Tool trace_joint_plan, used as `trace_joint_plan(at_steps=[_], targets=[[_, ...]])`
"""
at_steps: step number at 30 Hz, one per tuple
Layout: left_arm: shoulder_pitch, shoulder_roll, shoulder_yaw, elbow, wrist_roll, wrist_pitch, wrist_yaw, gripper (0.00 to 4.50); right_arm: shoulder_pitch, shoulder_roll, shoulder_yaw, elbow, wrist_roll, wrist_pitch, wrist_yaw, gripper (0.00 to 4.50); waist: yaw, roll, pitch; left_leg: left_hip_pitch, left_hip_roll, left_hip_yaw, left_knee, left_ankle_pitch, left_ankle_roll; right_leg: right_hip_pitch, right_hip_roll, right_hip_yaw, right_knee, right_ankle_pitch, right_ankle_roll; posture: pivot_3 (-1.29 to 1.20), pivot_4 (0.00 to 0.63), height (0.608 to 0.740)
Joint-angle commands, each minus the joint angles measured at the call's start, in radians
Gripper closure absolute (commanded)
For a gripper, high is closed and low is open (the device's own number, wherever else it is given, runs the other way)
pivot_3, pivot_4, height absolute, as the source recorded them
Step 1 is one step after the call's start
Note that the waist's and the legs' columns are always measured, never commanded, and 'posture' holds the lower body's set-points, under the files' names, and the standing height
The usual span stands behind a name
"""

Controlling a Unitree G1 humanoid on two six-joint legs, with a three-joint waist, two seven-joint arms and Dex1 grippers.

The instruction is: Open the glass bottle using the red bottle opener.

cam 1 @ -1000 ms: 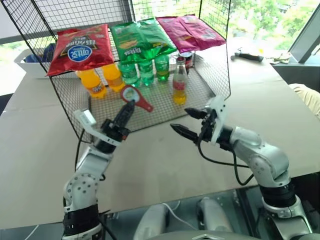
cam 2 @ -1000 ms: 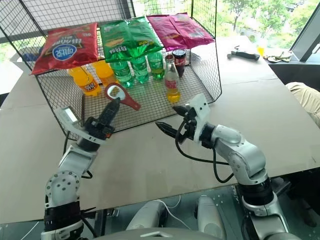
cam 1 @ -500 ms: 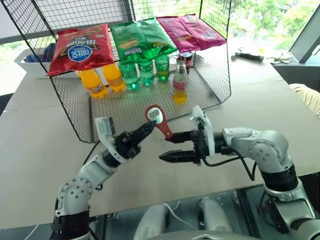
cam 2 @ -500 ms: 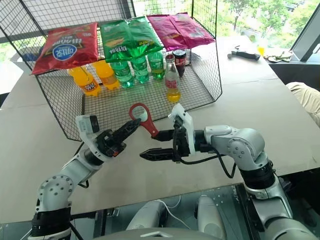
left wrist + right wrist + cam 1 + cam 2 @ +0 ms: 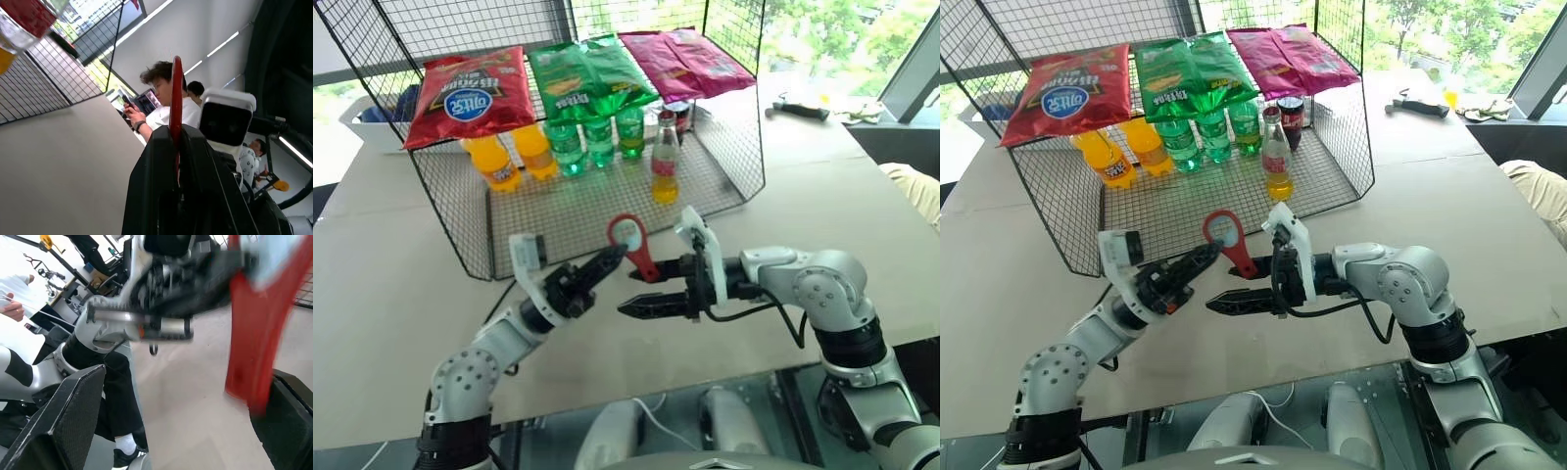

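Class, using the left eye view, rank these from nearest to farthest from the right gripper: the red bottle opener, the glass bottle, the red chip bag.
1. red bottle opener, held just beside the right gripper
2. glass bottle, on the rack's mesh floor
3. red chip bag, on the rack's upper shelf, far left

free: table front (image 5: 401,294) | blocked: wire rack walls (image 5: 744,127) around glass bottle (image 5: 665,162)

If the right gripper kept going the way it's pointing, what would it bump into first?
Probably the left gripper, which is shut on the opener. The open right gripper points across at it, and the opener's handle hangs between its fingers. Depth is hard to judge.
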Motion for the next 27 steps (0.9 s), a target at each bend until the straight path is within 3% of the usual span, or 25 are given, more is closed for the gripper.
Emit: trace_joint_plan(at_steps=[1,4,5,6,11,15,24,27], targets=[[0.005,0.003,0.009,-0.039,-0.020,-0.002,-0.021,4.39,-0.015,-0.002,0.005,-0.008,-0.006,-0.011,-0.001,0.00,0.000,0.000,0.000,0.000,0.000,0.000,0.000,0.000,0.000,0.000,0.000,0.000,0.000,0.000,0.000,0.00,0.150,0.740],[0.006,0.004,0.010,-0.037,-0.015,-0.004,-0.024,4.39,-0.020,0.008,-0.001,-0.013,0.006,-0.006,-0.001,0.00,0.000,0.000,0.000,0.000,0.000,0.000,0.000,0.000,0.000,0.000,0.000,0.000,0.000,0.000,0.000,0.00,0.150,0.740],[0.005,0.003,0.010,-0.035,-0.013,-0.006,-0.025,4.50,-0.021,0.011,-0.003,-0.015,0.012,-0.003,0.000,0.41,0.000,0.000,0.000,0.000,0.000,0.000,0.000,0.000,0.000,0.000,0.000,0.000,0.000,0.000,0.000,0.00,0.150,0.740],[0.003,0.002,0.010,-0.032,-0.011,-0.007,-0.025,4.50,-0.022,0.012,-0.004,-0.017,0.015,-0.001,0.001,0.52,0.000,0.000,0.000,0.000,0.000,0.000,0.000,0.000,0.000,0.000,0.000,0.000,0.000,0.000,0.000,0.00,0.150,0.740],[0.001,0.003,0.012,-0.028,-0.004,-0.010,-0.027,4.50,-0.017,0.012,-0.005,-0.025,0.024,0.008,-0.001,2.57,0.001,0.000,0.000,0.000,0.000,0.000,0.000,0.000,0.000,0.000,0.000,0.000,0.000,0.000,0.000,0.00,0.150,0.740],[0.004,0.001,0.013,-0.030,0.001,-0.012,-0.030,4.50,-0.014,0.011,-0.005,-0.027,0.031,0.013,-0.005,4.46,0.000,0.000,0.000,0.000,0.000,0.000,0.000,0.000,0.000,0.000,0.000,0.000,0.000,0.000,0.000,0.00,0.150,0.740],[-0.008,-0.033,0.041,-0.022,0.020,-0.061,0.005,4.50,-0.013,0.012,0.001,-0.012,0.014,0.024,-0.025,4.46,0.001,0.001,0.000,-0.001,0.000,0.000,0.000,0.000,0.000,-0.001,0.000,0.000,-0.001,0.000,0.000,0.00,0.150,0.740],[-0.012,-0.042,0.048,-0.021,0.036,-0.077,0.020,3.48,0.002,0.019,-0.014,-0.003,-0.005,0.015,-0.056,4.50,0.001,0.001,0.001,-0.001,0.000,0.000,0.000,0.000,0.000,-0.001,0.000,0.000,-0.001,0.000,0.000,0.00,0.150,0.740]])
